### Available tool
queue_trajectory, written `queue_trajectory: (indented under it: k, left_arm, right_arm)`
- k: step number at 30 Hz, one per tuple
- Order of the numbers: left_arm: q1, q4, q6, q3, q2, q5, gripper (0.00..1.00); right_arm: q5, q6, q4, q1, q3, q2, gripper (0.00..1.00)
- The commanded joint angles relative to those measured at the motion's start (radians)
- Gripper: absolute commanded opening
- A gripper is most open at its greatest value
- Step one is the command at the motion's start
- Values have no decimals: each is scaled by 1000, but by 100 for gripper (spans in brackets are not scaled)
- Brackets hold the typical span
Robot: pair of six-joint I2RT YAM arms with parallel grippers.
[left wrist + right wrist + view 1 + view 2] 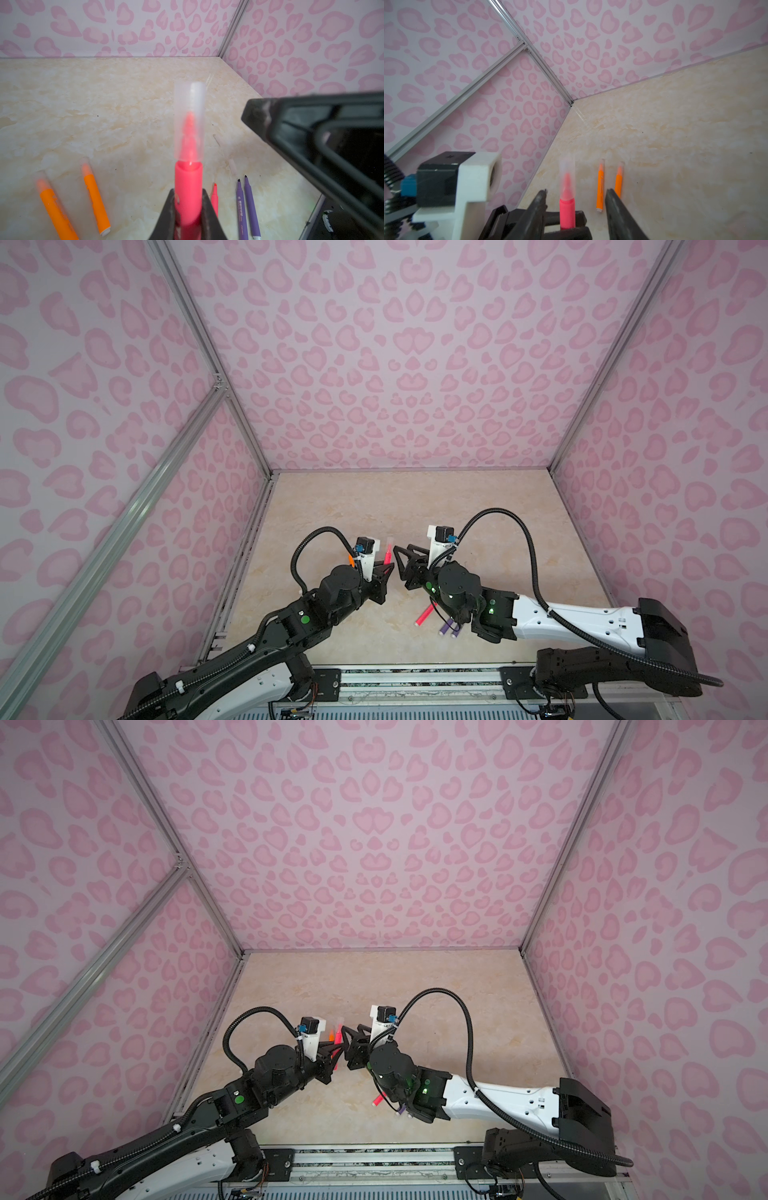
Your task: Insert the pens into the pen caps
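My left gripper (188, 192) clamps the pink pen (188, 182), clear cap (189, 116) on its tip, with my right gripper (576, 191) open just to the right of it (can't tell if it's clicked home), so a crooked approach could knock the cap off.

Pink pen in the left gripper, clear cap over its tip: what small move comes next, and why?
Probably hold the pink pen still in the left gripper and bring the right gripper in to press the cap home. The clear cap may not be fully seated over its tip, the right gripper stands open, clear of it, and a second pink pen and two purple pens lie uncapped.
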State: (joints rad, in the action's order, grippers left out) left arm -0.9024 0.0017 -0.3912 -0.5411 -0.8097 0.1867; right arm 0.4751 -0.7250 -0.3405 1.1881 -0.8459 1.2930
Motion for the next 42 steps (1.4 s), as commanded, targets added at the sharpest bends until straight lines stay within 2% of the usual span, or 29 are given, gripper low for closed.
queue_trajectory:
  k: [1,8,16,20,29,34,37,42]
  left_arm:
    - [2,28,5,-1,-5,2,3]
    - [2,26,6,-1,-1,3,3]
    - [2,27,6,-3,-9,0,3]
    - [2,27,6,-3,-9,0,3]
    - [2,27,3,-2,-5,2,3]
    - [3,28,-4,4,6,7,3]
    - [11,33,-12,7,11,-8,3]
    - [78,80,-50,38,33,-140,3]
  right_arm:
    - [-47,12,31,-37,-49,34,54]
    - [-103,33,133,-80,-199,140,58]
    - [-105,28,161,-84,-242,189,52]
    - [-109,25,155,-84,-240,191,44]
    - [-128,21,150,-83,-232,198,14]
    - [-153,6,135,-86,-201,191,8]
    - [-225,4,68,-95,-156,176,5]
    - [-322,-17,-57,-123,-51,137,0]
